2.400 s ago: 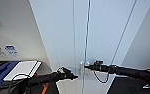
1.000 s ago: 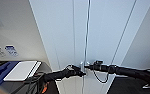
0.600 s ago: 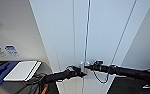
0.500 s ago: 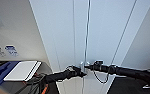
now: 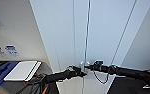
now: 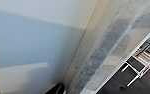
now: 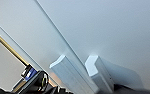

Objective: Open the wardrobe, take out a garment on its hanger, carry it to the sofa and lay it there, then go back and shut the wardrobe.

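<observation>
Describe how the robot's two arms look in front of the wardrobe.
Both arms are black and tube-like. The left arm has a wrinkled dark cover, with orange wiring near its base. The right arm is smoother, with ring-shaped joints and a thin black cable looping beneath it.

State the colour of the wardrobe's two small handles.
White, like the flat doors; the pair of small block-shaped handles shows best in the right wrist view.
</observation>
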